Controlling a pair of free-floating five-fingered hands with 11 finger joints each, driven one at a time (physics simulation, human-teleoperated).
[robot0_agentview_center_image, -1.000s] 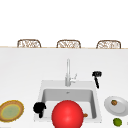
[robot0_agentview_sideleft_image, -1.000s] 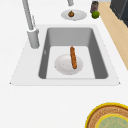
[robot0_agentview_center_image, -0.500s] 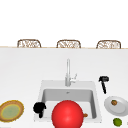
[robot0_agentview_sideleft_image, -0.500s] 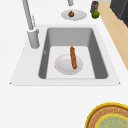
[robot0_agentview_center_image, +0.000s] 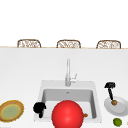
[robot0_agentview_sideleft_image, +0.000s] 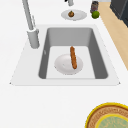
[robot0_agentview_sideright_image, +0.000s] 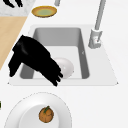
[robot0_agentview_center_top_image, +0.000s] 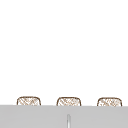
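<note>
A white kitchen counter (robot0_agentview_center_image: 22, 75) surrounds a grey sink (robot0_agentview_center_image: 43, 93), the landmark here. Behind the sink stands a tall faucet (robot0_agentview_center_image: 68, 72), and beyond the counter's far edge are three wicker chair backs (robot0_agentview_center_image: 68, 43). The right hand (robot0_agentview_center_image: 110, 88) hangs right of the sink, fingers straight and pointing down at a small brown fruit (robot0_agentview_center_image: 114, 102) on a white plate (robot0_agentview_center_image: 123, 107). The left hand (robot0_agentview_center_image: 39, 108) floats at the sink's front left corner, fingers curled with nothing in them. Inside the sink, a sausage (robot0_agentview_sideleft_image: 73, 57) lies on a white dish (robot0_agentview_sideleft_image: 62, 66). A red ball (robot0_agentview_center_image: 67, 114) close to the front camera hides part of the sink. Left of the sink is a yellow-rimmed plate (robot0_agentview_center_image: 11, 110); a lime (robot0_agentview_center_image: 117, 121) lies front right.
</note>
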